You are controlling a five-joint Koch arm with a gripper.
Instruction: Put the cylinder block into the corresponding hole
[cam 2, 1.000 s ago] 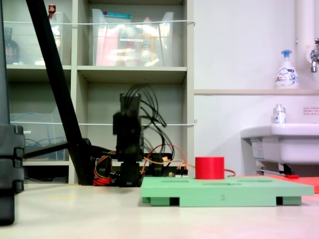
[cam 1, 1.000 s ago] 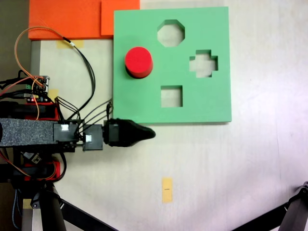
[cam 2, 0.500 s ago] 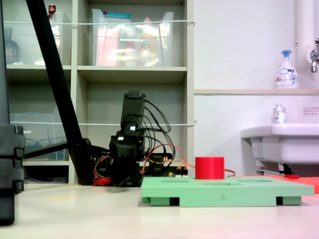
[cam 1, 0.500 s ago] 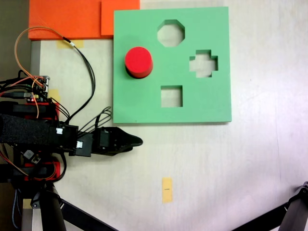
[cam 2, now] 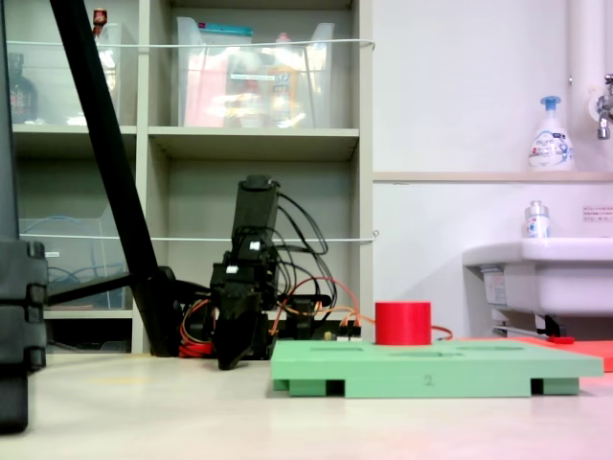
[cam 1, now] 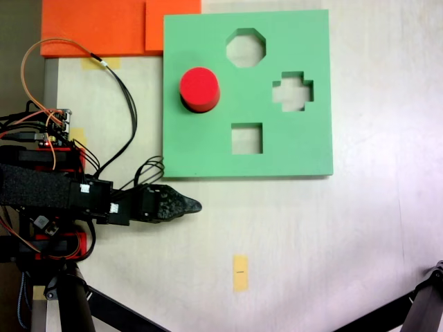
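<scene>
We find the green foam board (cam 1: 291, 149) lying flat on the pale table (cam 1: 332, 235), raised a little on its feet in the side-on fixed view (cam 2: 436, 369). Of its cutouts, three stand empty: the octagonal cutout (cam 1: 246, 47) at twelve o'clock on the board, the cross-shaped cutout (cam 1: 293, 91) at three o'clock, and the square cutout (cam 1: 247, 138) at six o'clock. The red cylinder block (cam 1: 199, 88) stands upright at nine o'clock on the board, its upper part proud of the surface (cam 2: 402, 323). We judge that it sits in the corresponding hole, which it covers; how deep it is seated cannot be told.

The arm (cam 1: 41, 188) lies off the board at its seven o'clock corner, with the gripper (cam 1: 190, 205) low over the table and apart from the block. Its jaws overlap from above and side-on (cam 2: 230, 356), so we cannot tell how wide it is; it holds nothing.

Risks, in our judgement: the gripper tip rests near the board's lower edge, and a sweep toward twelve o'clock could nudge the light foam board and shift the block. The loose cables (cam 1: 128, 117) beside the board's left edge could snag that edge. If the block is only perched, a jolt could tip it out.
</scene>
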